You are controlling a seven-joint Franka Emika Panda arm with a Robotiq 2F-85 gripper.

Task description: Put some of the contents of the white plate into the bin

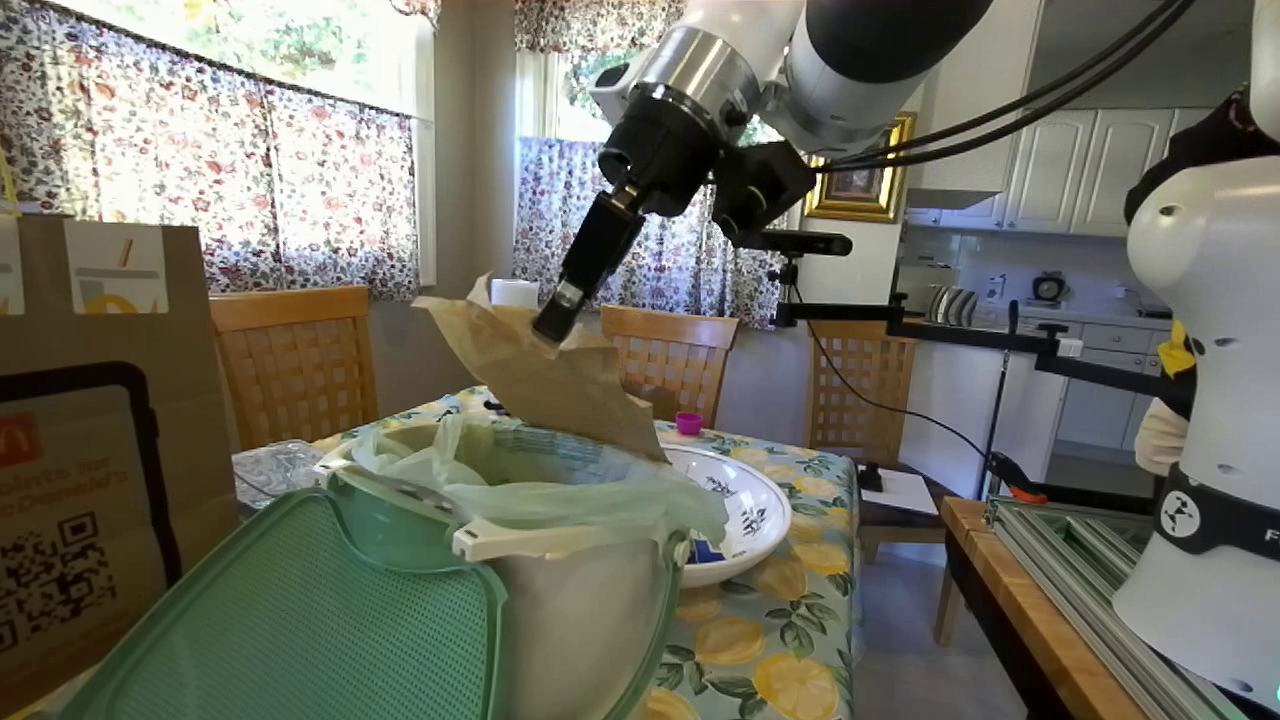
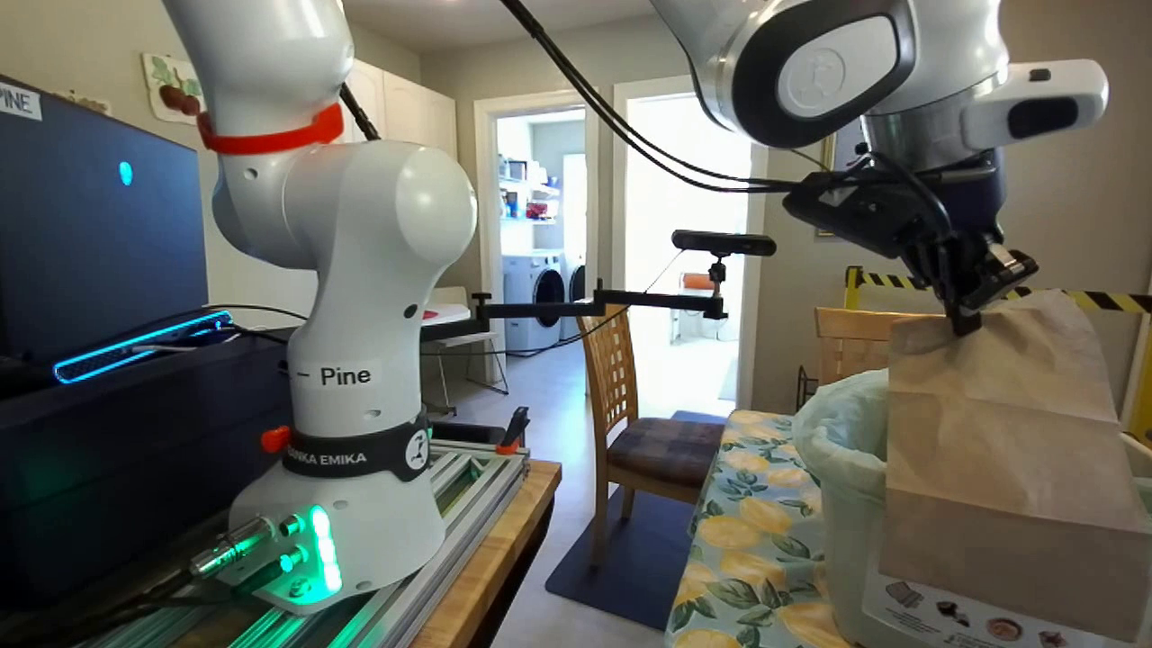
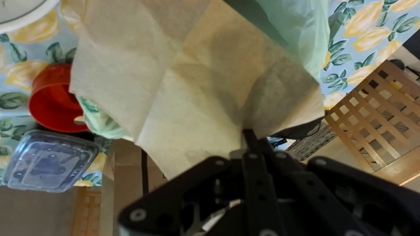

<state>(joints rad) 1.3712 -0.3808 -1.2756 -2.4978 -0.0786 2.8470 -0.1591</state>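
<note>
While the hand [image 1: 556,322] pinches brown paper [image 1: 565,385] by its top | long axis slants downward | bin [image 1: 585,610] near

In an exterior view we see the bin [image 1: 580,610] on the table [image 1: 730,640], the plate [image 1: 772,515] right of it and partly behind, the paper bag [image 1: 170,370] to its left, chairs [image 1: 300,370] beyond the table.

"Pine" on arm [image 2: 378,270], "ANKA EMIKA" on band [image 2: 360,453], "PINE" on dark panel [image 2: 99,225], McDonald's logo [image 1: 17,438] on brown bag [image 1: 110,345]

lemon-clothed table [image 1: 735,640] | on it: bin [image 1: 580,605] | white plate [image 1: 766,505] | pink cup [image 1: 688,424] | clear container [image 3: 51,161]
</note>
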